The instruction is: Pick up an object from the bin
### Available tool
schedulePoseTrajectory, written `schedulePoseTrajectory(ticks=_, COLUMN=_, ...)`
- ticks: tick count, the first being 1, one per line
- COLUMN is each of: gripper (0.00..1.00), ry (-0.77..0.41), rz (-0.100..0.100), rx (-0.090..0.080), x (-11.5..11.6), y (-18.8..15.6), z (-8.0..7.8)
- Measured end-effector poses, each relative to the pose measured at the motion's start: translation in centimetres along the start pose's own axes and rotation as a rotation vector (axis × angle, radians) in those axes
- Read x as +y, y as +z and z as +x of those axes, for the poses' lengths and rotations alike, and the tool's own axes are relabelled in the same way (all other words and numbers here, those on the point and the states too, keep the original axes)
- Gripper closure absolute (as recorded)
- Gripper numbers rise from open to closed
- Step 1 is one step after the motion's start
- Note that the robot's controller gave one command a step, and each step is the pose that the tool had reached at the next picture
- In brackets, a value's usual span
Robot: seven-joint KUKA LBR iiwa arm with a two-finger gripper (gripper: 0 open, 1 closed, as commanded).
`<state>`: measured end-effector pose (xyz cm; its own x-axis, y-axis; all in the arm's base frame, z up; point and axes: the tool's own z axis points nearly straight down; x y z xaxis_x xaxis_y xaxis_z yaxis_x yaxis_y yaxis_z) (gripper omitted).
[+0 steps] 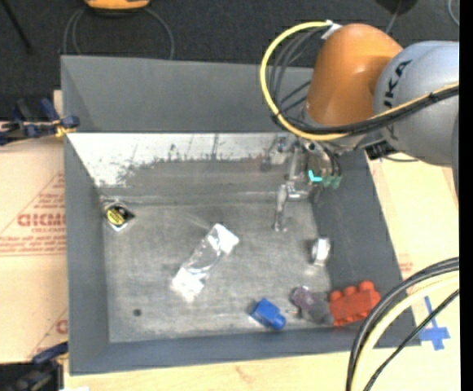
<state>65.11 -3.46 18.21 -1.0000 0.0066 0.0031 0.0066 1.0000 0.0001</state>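
Note:
My gripper hangs below the orange wrist cover in the right part of the bin, near the back wall, above bare floor. Nothing shows in it. Closest to it is a small white and silver thing, a little to its right and nearer the front. A crumpled clear plastic wrapper lies on the floor to its left and toward the front, apart from it.
Along the front right of the bin lie a blue piece, a purple-grey lump and a red toy block, close together. A small yellow and black thing sits by the left wall. The arm and its cables overhang the right back corner.

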Motion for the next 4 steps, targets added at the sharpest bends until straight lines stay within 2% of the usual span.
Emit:
schedulePoseTrajectory(ticks=1, gripper=0.00, ry=-0.172, rz=0.000, rx=-0.007, x=4.3, y=10.5, z=2.2)
schedulePoseTrajectory(ticks=2, gripper=0.00, ry=-0.206, rz=0.000, rx=-0.021, x=11.5, y=10.7, z=6.2)
schedulePoseTrajectory(ticks=3, gripper=1.00, ry=-0.203, rz=-0.001, rx=-0.031, x=11.4, y=10.4, z=5.8)
schedulePoseTrajectory(ticks=4, gripper=1.00, ry=-0.265, rz=0.002, rx=-0.011, x=12.0, y=-2.6, z=4.9)
